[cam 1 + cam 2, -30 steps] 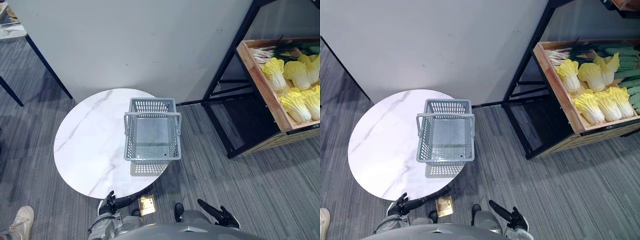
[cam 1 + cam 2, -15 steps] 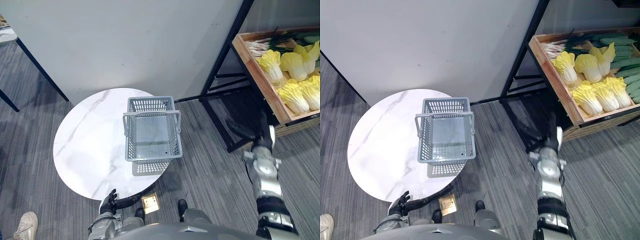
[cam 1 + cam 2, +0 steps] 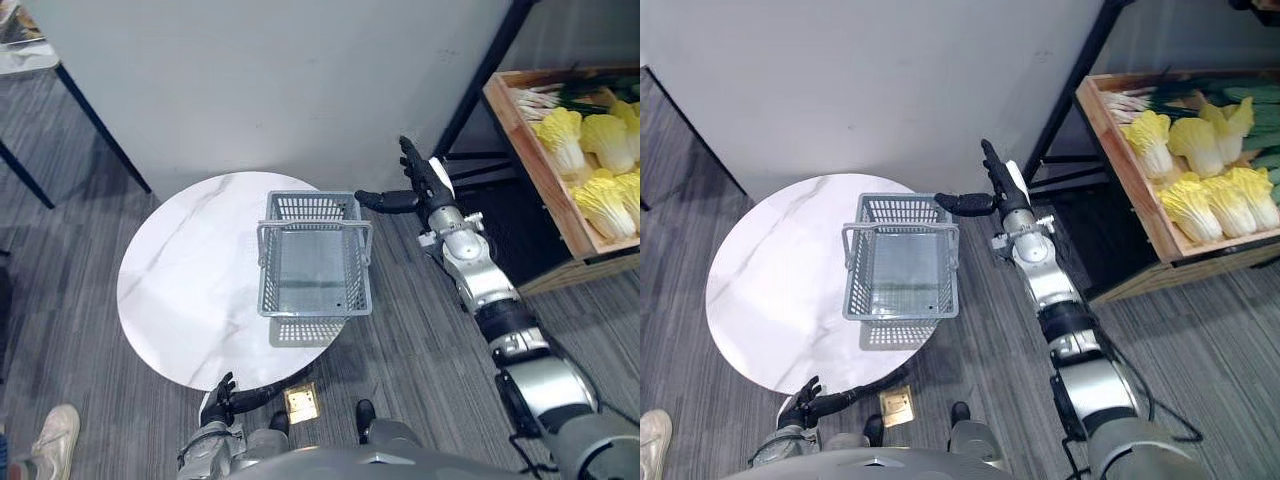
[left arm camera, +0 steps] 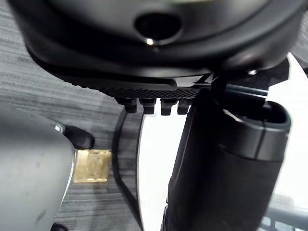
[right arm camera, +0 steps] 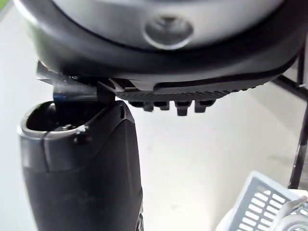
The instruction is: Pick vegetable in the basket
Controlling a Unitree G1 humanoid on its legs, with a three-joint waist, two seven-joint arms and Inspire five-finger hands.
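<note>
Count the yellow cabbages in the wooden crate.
6 cabbages in the wooden crate: three in the far row, three in the near row. More may lie beyond the view's edge.

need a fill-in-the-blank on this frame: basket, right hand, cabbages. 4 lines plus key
1. The grey basket stands on the round white ____.
2. Inside, the basket is ____.
3. The right hand, raised beside the basket's far right corner, holds nothing and has straight fingers: it is ____.
4. The yellow cabbages lie in a wooden crate on the robot's ____ side.
Missing words: table; empty; open; right.
</note>
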